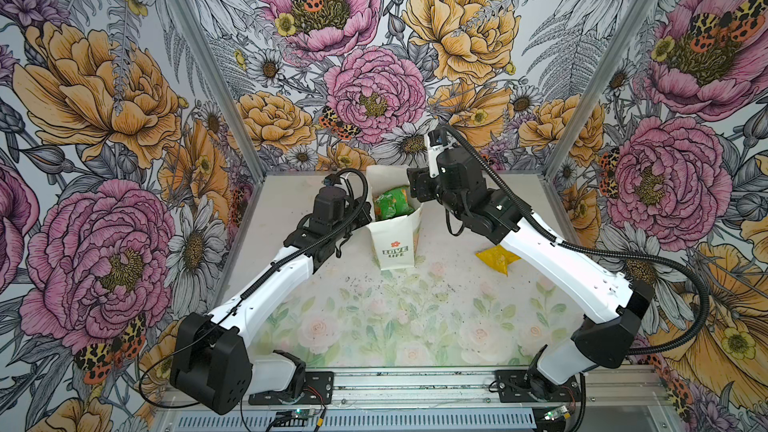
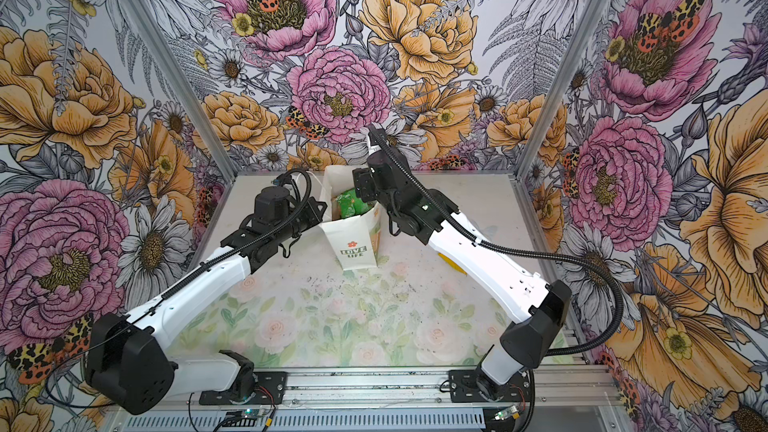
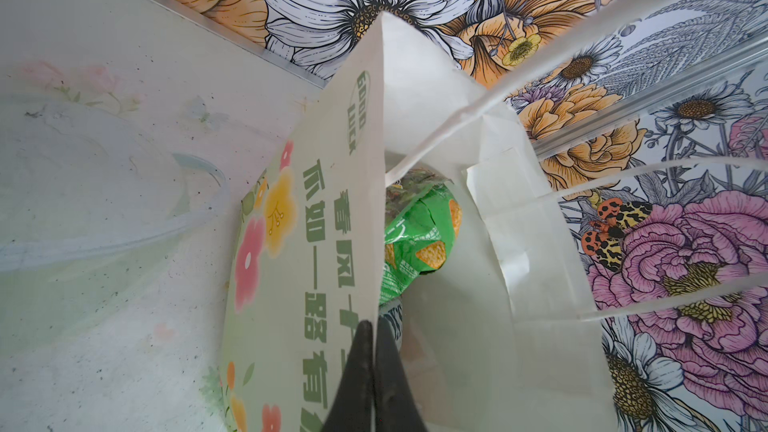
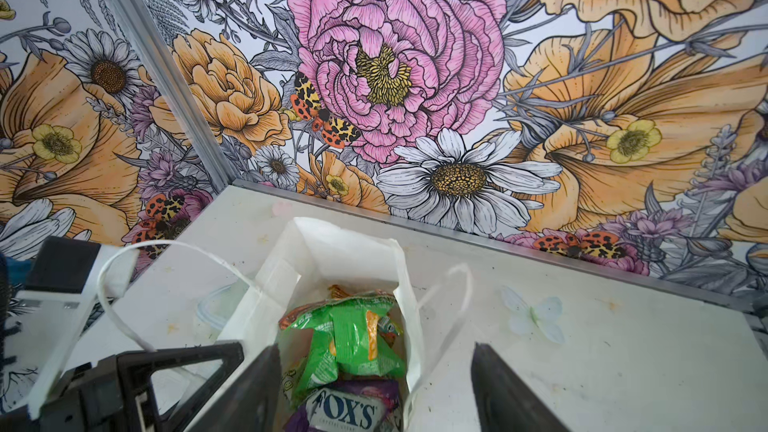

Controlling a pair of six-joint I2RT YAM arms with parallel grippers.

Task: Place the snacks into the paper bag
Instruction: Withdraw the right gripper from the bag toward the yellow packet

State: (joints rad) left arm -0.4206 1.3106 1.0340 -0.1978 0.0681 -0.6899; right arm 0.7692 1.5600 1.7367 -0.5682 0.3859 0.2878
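The white paper bag [image 1: 395, 243] [image 2: 353, 238] stands upright at the back middle of the table, its "LOVE LIFE" side facing the front. My left gripper [image 3: 374, 326] is shut on the rim of its printed wide wall [image 3: 316, 243], one finger outside and one inside. A green packet [image 4: 353, 334] [image 1: 390, 201] lies on top inside, with a purple "FOX'S" packet [image 4: 345, 411] beneath. My right gripper [image 4: 374, 349] hangs open and empty over the mouth. A yellow packet [image 1: 496, 259] lies on the table beside the right arm.
The bag's cord handles [image 4: 124, 284] [image 4: 453, 305] loop out on both sides. Floral walls with aluminium posts [image 1: 208, 64] close in the back and sides. The left arm's gripper body [image 4: 124, 388] sits close beside the right fingers.
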